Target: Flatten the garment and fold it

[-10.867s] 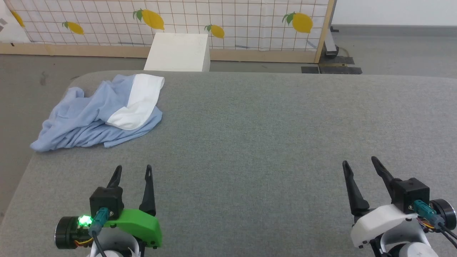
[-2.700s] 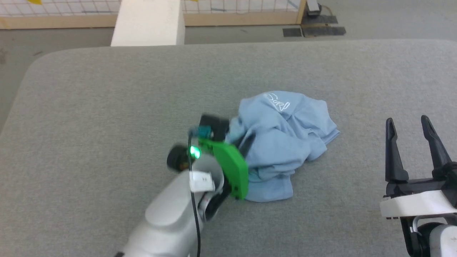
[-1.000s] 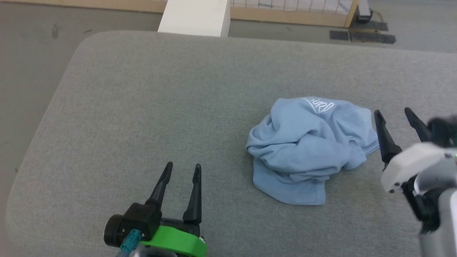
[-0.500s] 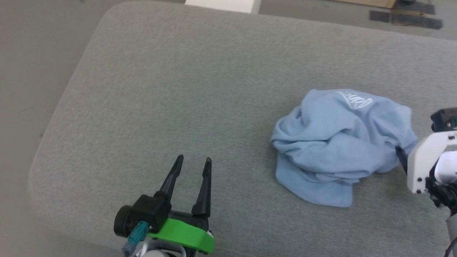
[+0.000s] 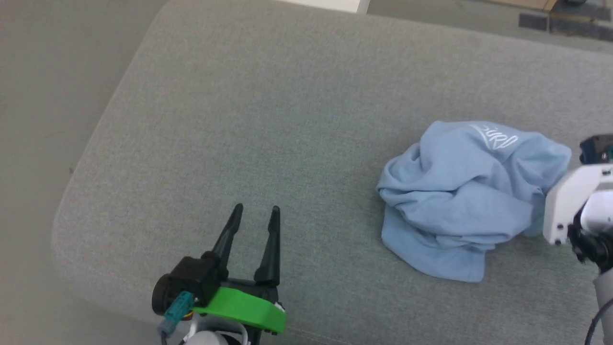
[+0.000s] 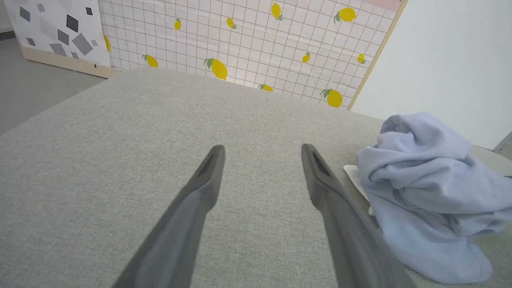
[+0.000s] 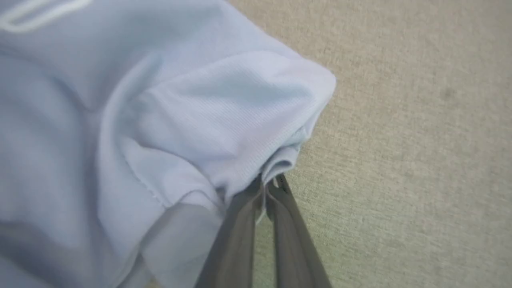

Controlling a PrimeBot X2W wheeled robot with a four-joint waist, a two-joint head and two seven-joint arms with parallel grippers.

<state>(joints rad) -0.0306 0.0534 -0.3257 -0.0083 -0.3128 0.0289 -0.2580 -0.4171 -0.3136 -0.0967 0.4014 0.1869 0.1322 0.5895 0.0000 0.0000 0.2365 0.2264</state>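
The garment (image 5: 469, 201) lies crumpled in a light blue heap at the right of the grey table, its white line logo (image 5: 495, 135) facing up. In the right wrist view my right gripper (image 7: 270, 180) is shut on a folded edge of the garment (image 7: 168, 120). In the head view its white housing (image 5: 567, 201) sits against the heap's right side, with the fingers hidden behind it. My left gripper (image 5: 256, 209) stands open near the table's front edge, well left of the heap and holding nothing. The left wrist view shows the left gripper (image 6: 263, 149) open, with the garment (image 6: 432, 192) to its right.
The grey padded table (image 5: 287, 120) has a rounded corner and drops to the floor (image 5: 57, 96) on the left. A lemon-patterned screen (image 6: 240, 40) stands beyond the table. A white strip of cloth (image 6: 354, 176) peeks from under the heap.
My right gripper has reached the heap's right side and shut on a fold of it. The head camera has shifted. The left gripper stays open in place.
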